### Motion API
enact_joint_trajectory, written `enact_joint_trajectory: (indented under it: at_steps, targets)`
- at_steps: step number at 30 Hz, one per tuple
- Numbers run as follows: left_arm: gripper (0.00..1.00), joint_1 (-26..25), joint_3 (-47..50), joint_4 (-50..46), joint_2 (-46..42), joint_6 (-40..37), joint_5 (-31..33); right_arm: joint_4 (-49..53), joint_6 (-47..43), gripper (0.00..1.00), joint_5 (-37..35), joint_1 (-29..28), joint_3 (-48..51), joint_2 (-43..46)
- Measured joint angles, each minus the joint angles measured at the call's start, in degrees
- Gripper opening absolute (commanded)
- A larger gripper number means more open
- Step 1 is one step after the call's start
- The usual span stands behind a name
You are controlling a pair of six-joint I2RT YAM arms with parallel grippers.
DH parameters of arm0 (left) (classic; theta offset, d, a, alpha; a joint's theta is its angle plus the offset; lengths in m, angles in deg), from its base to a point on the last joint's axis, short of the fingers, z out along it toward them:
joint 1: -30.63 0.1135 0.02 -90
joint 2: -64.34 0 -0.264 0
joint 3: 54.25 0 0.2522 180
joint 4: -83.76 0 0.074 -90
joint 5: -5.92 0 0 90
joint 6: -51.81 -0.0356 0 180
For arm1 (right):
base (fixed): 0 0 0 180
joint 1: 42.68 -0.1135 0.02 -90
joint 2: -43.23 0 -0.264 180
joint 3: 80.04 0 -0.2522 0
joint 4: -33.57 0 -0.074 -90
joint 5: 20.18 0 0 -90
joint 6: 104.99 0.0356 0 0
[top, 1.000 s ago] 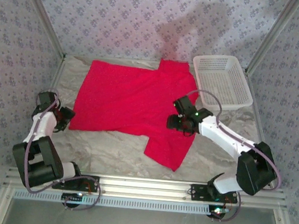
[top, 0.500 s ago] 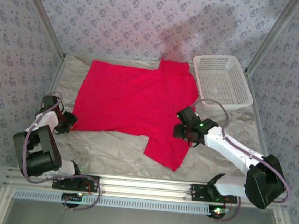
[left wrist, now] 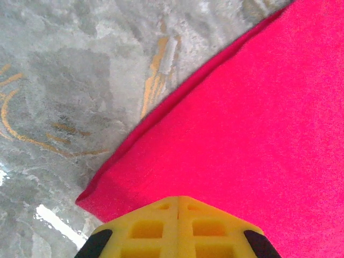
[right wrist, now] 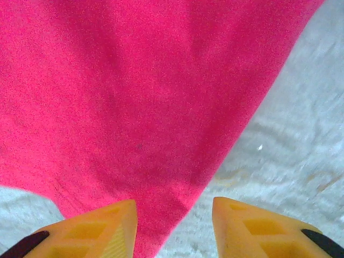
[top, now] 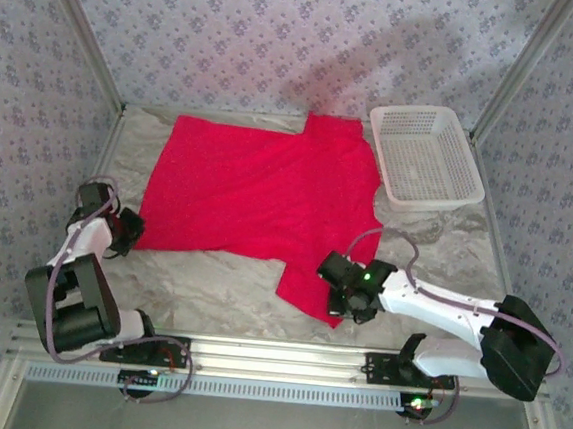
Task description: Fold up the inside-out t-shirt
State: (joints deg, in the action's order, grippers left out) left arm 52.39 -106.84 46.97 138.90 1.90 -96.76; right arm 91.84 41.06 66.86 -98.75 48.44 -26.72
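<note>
The inside-out t-shirt [top: 258,197] lies spread flat on the table, plain red, with one sleeve reaching toward the near edge. My left gripper [top: 129,231] is at its near-left hem corner. In the left wrist view the yellow fingers meet at the gripper [left wrist: 178,200], their tips pressed into the red cloth [left wrist: 242,123] just inside that corner. My right gripper [top: 342,302] is at the near tip of the sleeve. Seen from the right wrist, the gripper [right wrist: 174,207] stands open astride the sleeve edge, one finger over the cloth [right wrist: 134,97], the other over bare table.
A white lattice basket [top: 427,157] stands at the back right, beside the shirt's far sleeve. Silvery table covering [top: 220,284] shows along the near edge between the two arms. Patterned walls close in the back and both sides.
The left gripper's fingers closed at the shirt's hem corner. The right gripper travelled down the sleeve toward the near edge, to the sleeve's tip, and its fingers narrowed somewhat.
</note>
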Motion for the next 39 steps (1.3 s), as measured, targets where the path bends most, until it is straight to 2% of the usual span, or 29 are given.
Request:
enact_joint_trajectory:
  at_steps: [7, 10, 13, 16, 17, 23, 31, 32, 33, 36, 39]
  targets:
    - [0.0, 0.0, 0.0, -3.1, -3.8, -0.2, 0.3, -3.8, 6.6, 0.51, 1.8, -3.1, 3.7, 0.1]
    - [0.0, 0.0, 0.0, -4.2, -4.7, -0.5, 0.5, -6.0, 8.4, 0.46, 2.3, -3.7, 5.5, 0.0]
    - [0.0, 0.0, 0.0, -4.6, -4.9, -0.4, 0.5, -5.7, 9.3, 0.28, 1.5, -3.8, 5.6, -0.9]
    - [0.0, 0.0, 0.0, -5.6, -5.2, -0.4, 0.5, -2.8, 9.4, 0.02, 0.2, -3.8, 4.5, -2.2]
    - [0.0, 0.0, -0.1, -6.0, -5.4, -0.4, 0.5, -1.6, 9.5, 0.0, -0.3, -3.8, 4.1, -2.6]
    - [0.0, 0.4, -2.8, -8.8, -7.7, -0.6, 1.6, 2.7, 9.6, 0.0, -3.7, -4.3, 1.7, 0.9]
    - [0.0, 1.2, -4.0, -10.1, -11.2, -0.6, 2.1, 15.4, 10.9, 0.0, -7.7, -5.2, -0.7, 22.9]
    - [0.02, 1.2, -4.0, -10.1, -11.2, -0.6, 1.8, 16.8, 11.1, 0.0, -7.8, -5.2, -0.7, 24.6]
    - [0.11, 1.2, -3.9, -10.0, -11.2, -0.6, 1.5, 17.9, 11.1, 0.0, -7.8, -5.2, -0.6, 25.8]
    - [0.28, 1.2, -2.9, -9.4, -11.2, -0.9, 0.0, 18.4, 11.3, 0.0, -7.8, -5.1, -0.1, 26.0]
    - [0.39, 1.2, -1.3, -9.5, -10.6, -1.3, -1.1, 17.4, 11.3, 0.0, -7.9, -4.9, 0.2, 23.5]
